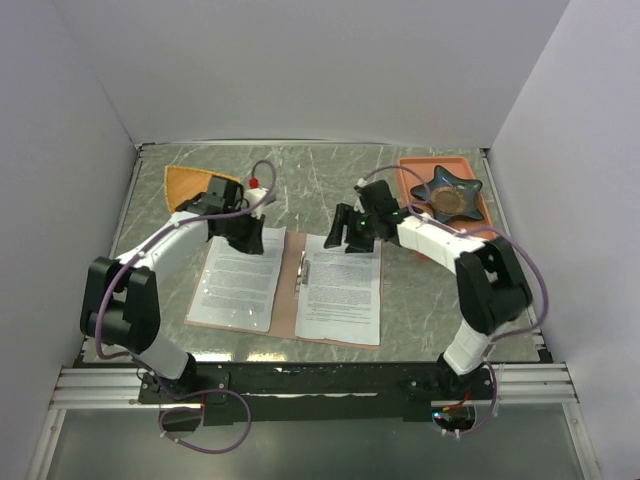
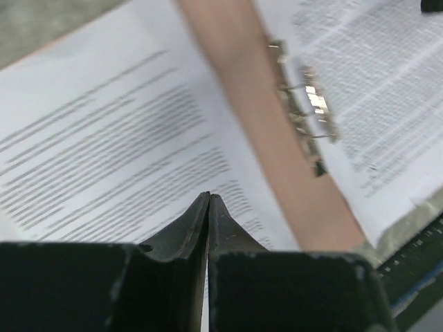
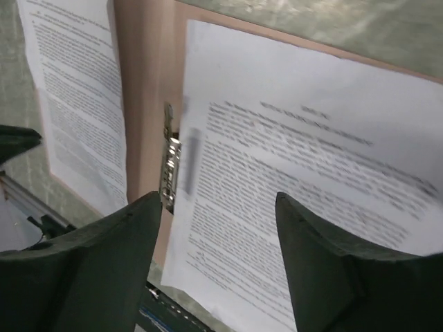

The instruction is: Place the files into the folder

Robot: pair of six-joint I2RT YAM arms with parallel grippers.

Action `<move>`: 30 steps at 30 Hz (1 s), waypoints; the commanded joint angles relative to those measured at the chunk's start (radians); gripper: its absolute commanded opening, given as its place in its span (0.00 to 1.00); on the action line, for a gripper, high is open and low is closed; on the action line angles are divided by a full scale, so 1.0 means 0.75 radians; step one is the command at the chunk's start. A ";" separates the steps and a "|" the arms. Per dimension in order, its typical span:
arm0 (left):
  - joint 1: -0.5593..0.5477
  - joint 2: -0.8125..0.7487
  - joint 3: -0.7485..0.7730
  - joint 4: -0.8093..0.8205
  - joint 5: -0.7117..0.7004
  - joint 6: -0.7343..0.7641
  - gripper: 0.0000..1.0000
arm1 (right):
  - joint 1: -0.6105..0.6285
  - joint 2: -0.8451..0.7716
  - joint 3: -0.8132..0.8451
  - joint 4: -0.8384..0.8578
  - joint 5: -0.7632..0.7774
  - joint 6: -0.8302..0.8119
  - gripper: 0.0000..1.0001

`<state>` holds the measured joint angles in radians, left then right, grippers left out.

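Right gripper, jaws apart, hangs above far edge of right file; left gripper, jaws together, apparently empty; folder spine runs far-to-near.

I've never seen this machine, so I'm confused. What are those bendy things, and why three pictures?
They are two robot arms at a table. One picture looks down from above; the other two come from a camera on each wrist. An open folder lies flat, with a printed left sheet and right sheet on it and a metal clip between. An orange plate and a tray with a star-shaped bowl sit behind. The left end effector is pinched shut over the left sheet; the right end effector is open. Nothing is held.
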<state>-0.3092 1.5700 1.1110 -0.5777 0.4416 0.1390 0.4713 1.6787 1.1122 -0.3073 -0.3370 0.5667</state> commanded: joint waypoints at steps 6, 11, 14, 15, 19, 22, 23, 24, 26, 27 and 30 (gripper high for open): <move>0.114 0.071 -0.076 0.065 -0.210 0.060 0.08 | 0.077 0.290 0.262 0.334 -0.276 0.050 0.77; 0.114 0.122 -0.123 0.093 -0.257 0.036 0.06 | 0.100 0.371 0.315 0.404 -0.314 0.069 0.74; 0.114 0.134 -0.138 0.110 -0.284 0.029 0.05 | 0.108 0.414 0.325 0.440 -0.324 0.081 0.72; 0.114 0.142 -0.140 0.112 -0.304 0.027 0.05 | 0.112 0.429 0.323 0.446 -0.324 0.083 0.71; 0.116 0.175 -0.148 0.118 -0.337 0.015 0.05 | 0.122 0.472 0.335 0.438 -0.318 0.091 0.71; 0.116 0.183 -0.152 0.110 -0.325 0.013 0.05 | 0.124 0.496 0.317 0.455 -0.309 0.089 0.72; 0.116 0.183 -0.158 0.110 -0.321 0.013 0.05 | 0.124 0.502 0.313 0.461 -0.311 0.089 0.72; 0.116 0.179 -0.162 0.108 -0.317 0.013 0.05 | 0.124 0.507 0.309 0.479 -0.316 0.091 0.72; 0.116 0.179 -0.166 0.110 -0.321 0.009 0.05 | 0.124 0.515 0.301 0.487 -0.318 0.093 0.72; 0.116 0.175 -0.170 0.110 -0.319 0.011 0.04 | 0.124 0.521 0.301 0.491 -0.318 0.091 0.72; 0.116 0.175 -0.174 0.108 -0.323 0.013 0.04 | 0.124 0.537 0.294 0.510 -0.326 0.099 0.72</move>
<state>-0.2237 1.6974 1.0035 -0.5079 0.2127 0.1539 0.5568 2.0689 1.3228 0.0090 -0.5686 0.6357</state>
